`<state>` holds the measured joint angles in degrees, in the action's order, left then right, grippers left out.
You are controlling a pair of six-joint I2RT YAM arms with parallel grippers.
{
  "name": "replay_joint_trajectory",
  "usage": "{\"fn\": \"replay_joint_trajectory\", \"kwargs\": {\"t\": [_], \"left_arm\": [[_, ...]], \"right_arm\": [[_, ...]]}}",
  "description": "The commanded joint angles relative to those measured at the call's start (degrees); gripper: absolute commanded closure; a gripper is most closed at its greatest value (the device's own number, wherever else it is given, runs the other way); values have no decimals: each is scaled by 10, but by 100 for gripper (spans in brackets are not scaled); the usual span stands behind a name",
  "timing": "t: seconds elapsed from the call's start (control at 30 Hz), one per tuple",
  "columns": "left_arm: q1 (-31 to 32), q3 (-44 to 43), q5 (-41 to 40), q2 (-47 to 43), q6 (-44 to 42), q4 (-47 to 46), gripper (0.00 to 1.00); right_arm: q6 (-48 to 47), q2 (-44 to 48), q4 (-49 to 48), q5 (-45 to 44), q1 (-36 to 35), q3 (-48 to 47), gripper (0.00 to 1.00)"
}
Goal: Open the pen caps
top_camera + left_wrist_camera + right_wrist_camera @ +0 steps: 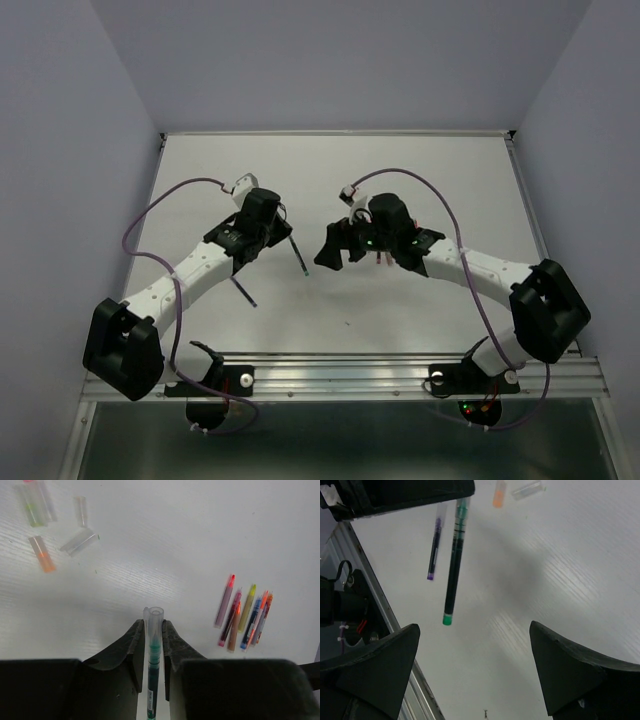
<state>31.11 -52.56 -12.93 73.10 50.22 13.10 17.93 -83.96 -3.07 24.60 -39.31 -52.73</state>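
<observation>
My left gripper [153,636] is shut on a green pen [151,675], pinching it by its clear cap [153,617], which is still on and pokes out past the fingertips. From above, the left gripper [287,238] holds the pen [299,257] slanting down over the table's middle. The right gripper [328,254] hangs open just right of the pen's free end. In the right wrist view the green pen [453,565] hangs ahead of my wide-open right gripper [474,627], with nothing between the fingers. Several loose caps [79,541] lie on the table.
A cluster of several coloured pens [245,617] lies to the right in the left wrist view. A purple pen [434,545] lies on the table by itself [243,289]. An orange cap [499,493] and a clear cap [527,489] lie farther off. The metal rail [340,375] runs along the near edge.
</observation>
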Motion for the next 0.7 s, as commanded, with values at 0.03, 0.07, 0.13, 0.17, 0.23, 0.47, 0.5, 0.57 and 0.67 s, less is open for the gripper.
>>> {"fn": "replay_joint_trajectory", "kwargs": {"t": [0.03, 0.07, 0.13, 0.17, 0.23, 0.47, 0.5, 0.57, 0.67], "left_arm": [[8, -28, -34, -11, 35, -30, 100], [9, -31, -33, -9, 37, -30, 100], [11, -33, -32, -7, 43, -32, 100], [13, -35, -32, -6, 44, -32, 100], [15, -38, -33, -6, 48, -33, 100], [20, -42, -38, -9, 57, -33, 100], [20, -42, -39, -10, 59, -34, 100], [20, -41, -40, -10, 59, -35, 100], [21, -42, -40, -6, 60, -37, 100]], "right_arm": [[7, -44, -57, -32, -43, -74, 10], [7, -52, -57, -41, -48, -80, 12], [5, -66, -54, -61, -60, -96, 16], [7, -79, -49, -68, -60, -100, 16], [8, -91, -40, -84, -66, -113, 18], [2, -129, -18, -127, -76, -140, 25], [1, -132, -14, -126, -76, -143, 27], [3, -139, -14, -128, -76, -146, 40], [3, -143, -15, -130, -82, -149, 66]]}}
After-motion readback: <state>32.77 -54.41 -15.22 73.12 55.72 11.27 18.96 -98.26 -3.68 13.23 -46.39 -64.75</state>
